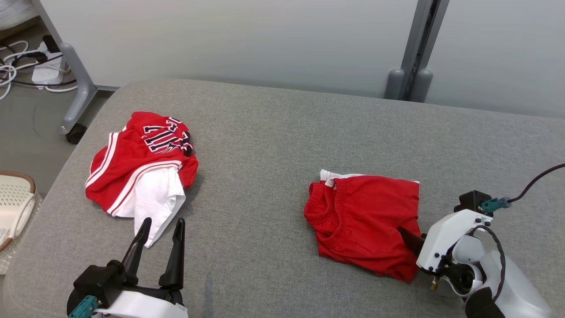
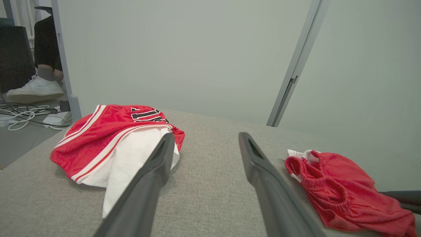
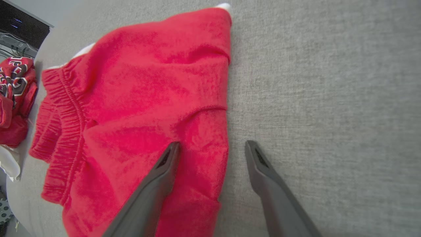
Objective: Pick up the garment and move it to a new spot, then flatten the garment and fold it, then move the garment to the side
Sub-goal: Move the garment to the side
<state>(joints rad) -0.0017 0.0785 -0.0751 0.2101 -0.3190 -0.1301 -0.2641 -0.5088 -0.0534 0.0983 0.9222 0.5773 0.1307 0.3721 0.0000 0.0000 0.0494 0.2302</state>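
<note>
Garment (image 1: 366, 221): fleecy red shorts, gathered waistband, folded on woven grey surface (image 1: 265, 132); left pincer (image 1: 163, 221) and right pincer (image 3: 213, 144) apart.

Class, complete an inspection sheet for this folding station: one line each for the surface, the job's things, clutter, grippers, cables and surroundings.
Surface: grey fabric table, bare between the garments.
Job's things: red shorts folded, on the right; red jersey crumpled with white cloth, on the left.
Clutter: nothing seen.
Grippers: left gripper open, beside the jersey's white cloth, holding nothing; right gripper open, one finger over the shorts' edge, the other over the table.
Cables: floor cables tangled at far left; arm cable running off the right wrist.
Surroundings: pale wall, wheeled frame leg, basket, a person's shoe.
</note>
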